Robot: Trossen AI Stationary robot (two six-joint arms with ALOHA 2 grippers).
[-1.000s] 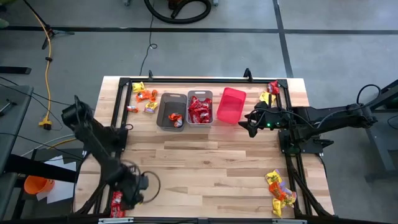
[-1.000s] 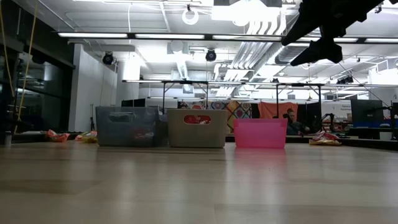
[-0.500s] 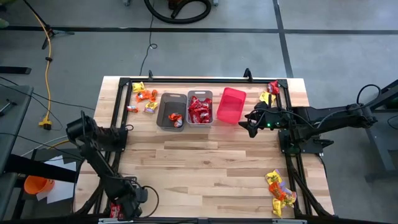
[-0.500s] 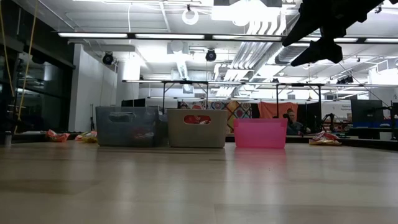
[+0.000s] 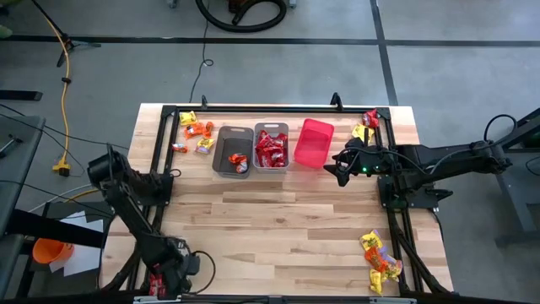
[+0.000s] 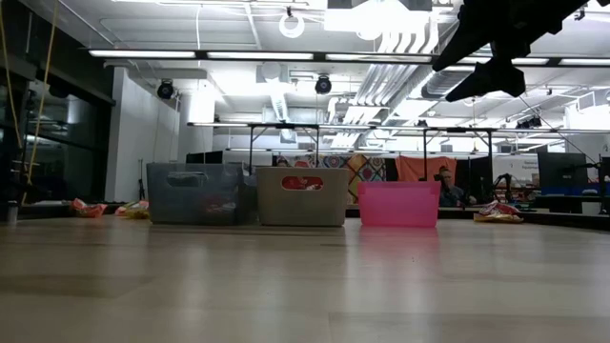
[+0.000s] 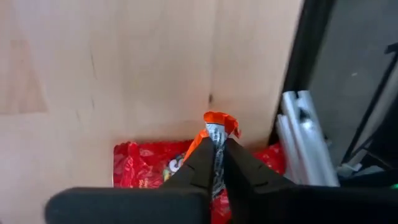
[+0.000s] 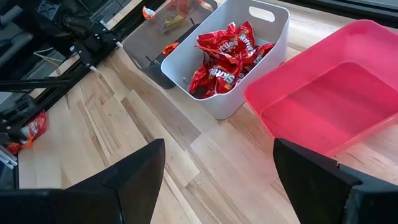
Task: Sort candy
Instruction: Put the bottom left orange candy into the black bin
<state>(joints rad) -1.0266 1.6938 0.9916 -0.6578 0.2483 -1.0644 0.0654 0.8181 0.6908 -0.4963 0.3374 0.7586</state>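
Note:
The candy lies in heaps at the table's corners: near left (image 5: 156,285), far left (image 5: 194,133), far right (image 5: 365,125) and near right (image 5: 379,257). My left gripper (image 5: 169,275) is down at the near-left heap, shut on an orange-wrapped sweet (image 7: 214,134) that sits among red sweets (image 7: 140,165). My right gripper (image 8: 217,186) hangs open and holding nothing, just right of the pink bin (image 5: 313,142). Red sweets fill the light grey bin (image 5: 271,146), and a few sweets lie in the dark grey bin (image 5: 234,150). My left gripper pinches the orange sweet's wrapper between its two fingers (image 7: 202,158). The wrapper's crumpled end (image 7: 219,120) sticks out past the fingertips. The fingers come from above, pointing down at the table. Whether the sweet is off the red sweets below, I cannot tell.
A black frame rail (image 7: 298,74) and a silver bracket (image 7: 305,137) run close beside the near-left heap. The three bins stand in a row at the far middle. Bare wood (image 5: 278,228) spans the table's middle. My right arm (image 6: 486,52) shows high in the low view.
My left gripper has gone toward the table's near-left corner and down onto the red heap there. My right arm has kept still.

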